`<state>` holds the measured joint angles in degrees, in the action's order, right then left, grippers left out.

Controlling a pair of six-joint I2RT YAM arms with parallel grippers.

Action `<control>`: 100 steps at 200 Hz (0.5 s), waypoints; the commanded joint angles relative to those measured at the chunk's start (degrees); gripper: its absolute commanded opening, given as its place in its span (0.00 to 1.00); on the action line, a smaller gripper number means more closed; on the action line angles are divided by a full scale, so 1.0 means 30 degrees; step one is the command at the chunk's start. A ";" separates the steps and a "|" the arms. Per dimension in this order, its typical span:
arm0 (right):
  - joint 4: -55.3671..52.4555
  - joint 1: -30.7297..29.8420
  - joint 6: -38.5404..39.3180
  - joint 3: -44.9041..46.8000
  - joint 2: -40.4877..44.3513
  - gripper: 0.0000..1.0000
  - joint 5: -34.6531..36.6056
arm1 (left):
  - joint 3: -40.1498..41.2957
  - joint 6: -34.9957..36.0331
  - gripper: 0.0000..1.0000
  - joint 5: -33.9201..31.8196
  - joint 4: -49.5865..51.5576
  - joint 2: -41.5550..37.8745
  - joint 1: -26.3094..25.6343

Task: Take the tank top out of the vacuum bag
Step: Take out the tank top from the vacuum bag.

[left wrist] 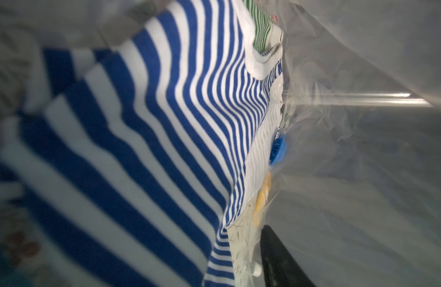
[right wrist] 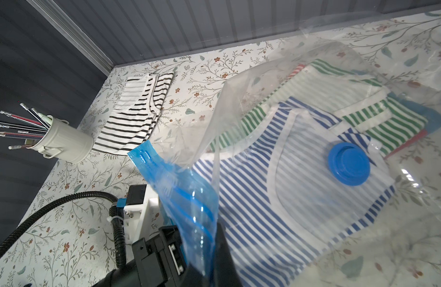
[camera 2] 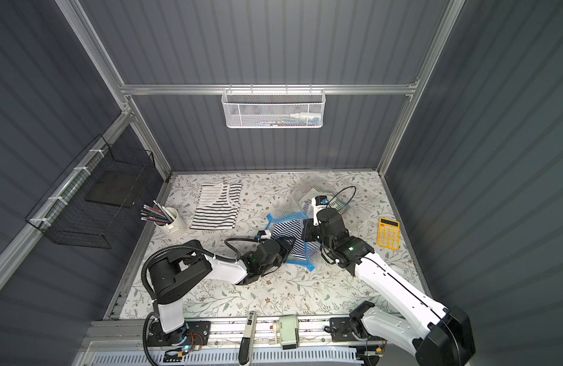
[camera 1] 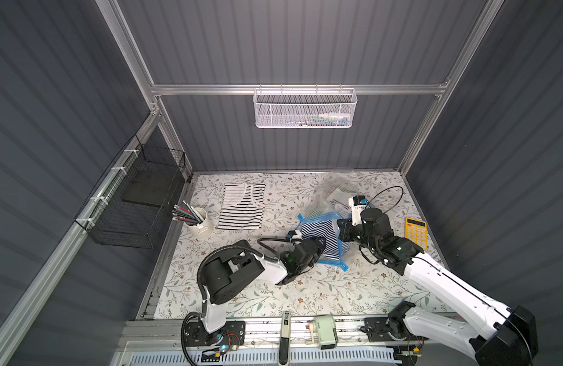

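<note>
The vacuum bag [camera 1: 324,206] lies on the table [camera 1: 273,294], its mouth right at the left gripper [camera 1: 318,244] fingers, and the tank top [right wrist: 264,211] sits inside just ahead of them. The right gripper [camera 1: 341,225] fingers are on the mouth's edge, close alongside. The spare tank top [camera 1: 242,206] and pencil cup [camera 1: 199,226] lie well left of the left fingers, and the calculator [camera 1: 415,233] is right of the right ones.

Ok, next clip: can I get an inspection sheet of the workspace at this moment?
Surface: floral table, flat, no spills seen.
Job's things: clear vacuum bag, mouth lifted open; blue-striped top and green-striped top inside; black-striped top lies flat outside, far left.
Clutter: pencil cup, yellow calculator.
Tools: right tool shut on the bag's blue zip strip; left tool at the bag mouth, opening unclear.
Cables: black hose loops off left arm; thin cable arcs above right arm.
Surroundings: white mesh basket on back rail, black wire basket on left wall.
</note>
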<state>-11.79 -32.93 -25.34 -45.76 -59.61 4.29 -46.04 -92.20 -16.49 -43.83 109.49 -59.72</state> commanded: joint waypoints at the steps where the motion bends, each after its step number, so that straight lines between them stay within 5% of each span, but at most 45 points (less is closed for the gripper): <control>1: 0.0240 0.0096 -0.0052 -0.0071 0.0470 0.00 -0.0027 | -0.0493 -0.0737 0.58 -0.0182 -0.0498 0.1131 -0.0099; 49: 0.0138 0.0093 0.0113 -0.0288 0.0331 0.00 -0.0168 | -0.2566 -0.0222 0.50 -0.0566 -0.0060 0.2707 -0.0028; 100: -0.0119 0.0103 0.0011 0.0067 0.1137 0.00 0.0258 | -0.3110 0.1371 0.00 -0.0368 0.0523 0.2196 0.0048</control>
<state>-12.08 -32.93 -25.32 -45.76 -58.54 4.27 -54.85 -91.31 -17.10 -43.40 117.78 -59.70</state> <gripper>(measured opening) 0.044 0.065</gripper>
